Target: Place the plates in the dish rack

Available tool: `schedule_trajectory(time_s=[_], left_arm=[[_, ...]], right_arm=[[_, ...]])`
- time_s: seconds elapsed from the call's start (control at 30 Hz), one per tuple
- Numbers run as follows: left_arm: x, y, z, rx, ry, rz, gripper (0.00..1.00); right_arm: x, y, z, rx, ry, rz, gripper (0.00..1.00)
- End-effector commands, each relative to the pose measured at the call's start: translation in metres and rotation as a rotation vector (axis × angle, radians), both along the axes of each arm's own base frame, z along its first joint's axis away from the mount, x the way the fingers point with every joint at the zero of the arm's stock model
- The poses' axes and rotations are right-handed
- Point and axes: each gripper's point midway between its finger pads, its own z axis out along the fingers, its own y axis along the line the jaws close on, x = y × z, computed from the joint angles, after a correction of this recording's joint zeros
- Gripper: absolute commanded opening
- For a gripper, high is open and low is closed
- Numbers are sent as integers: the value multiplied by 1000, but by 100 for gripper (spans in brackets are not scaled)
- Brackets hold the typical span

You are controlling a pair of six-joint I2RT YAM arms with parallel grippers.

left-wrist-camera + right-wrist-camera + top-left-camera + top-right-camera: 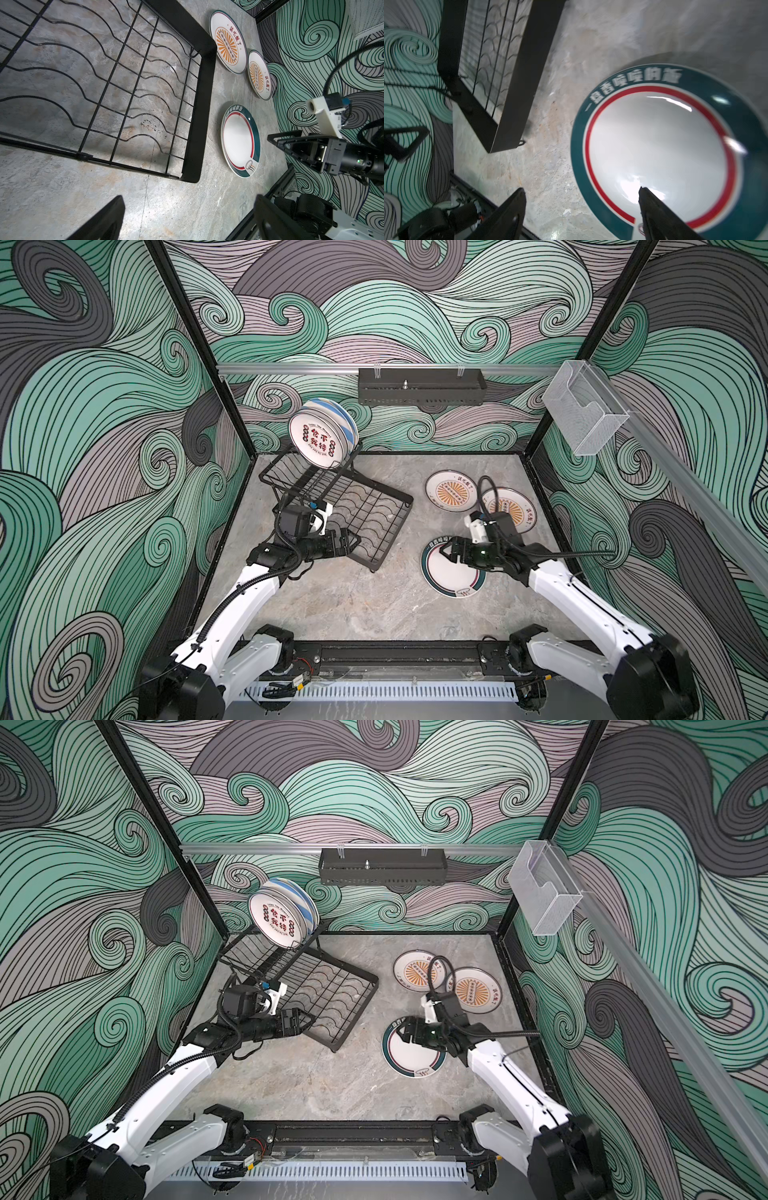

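Left wrist: three plates [240, 141], one rack [205, 99]

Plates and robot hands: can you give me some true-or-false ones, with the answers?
1. The teal-rimmed plate lies flat on the table. True.
2. The right gripper is shut tight on it. False: its jaws stand open, one finger over the plate, one beside it.
3. Two orange sunburst plates lie on the table. True.
4. The dish rack has its wavy bottom grid full of plates. False: it holds none; the red-lettered plate and others stand in the raised tier.
5. The left gripper holds a plate. False: it is open and empty.
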Motion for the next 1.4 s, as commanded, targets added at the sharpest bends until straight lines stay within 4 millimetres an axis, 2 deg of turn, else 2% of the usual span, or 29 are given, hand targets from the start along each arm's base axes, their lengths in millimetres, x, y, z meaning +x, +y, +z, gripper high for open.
schedule_trajectory(time_s=[0.0,0.07,0.23,0.47,1.07,1.37], left_arm=[[1,-3,2,0,-7,-17,99],[2,-3,2,-1,-5,-16,99],[2,-3,3,-1,-7,-16,99],[2,-3,1,2,-3,-14,99],[1,-1,1,14,0,-10,99],[1,0,1,20,1,-7,99]], right_arm=[[-23,-34,-26,-34,107,-111,74],[-26,-42,-32,-13,123,-148,66],[-34,-52,-49,22,188,-197,67],[-37,-65,-59,26,193,-249,67],[-27,-66,-90,137,219,-326,63],[-32,-63,-109,216,235,-390,50]])
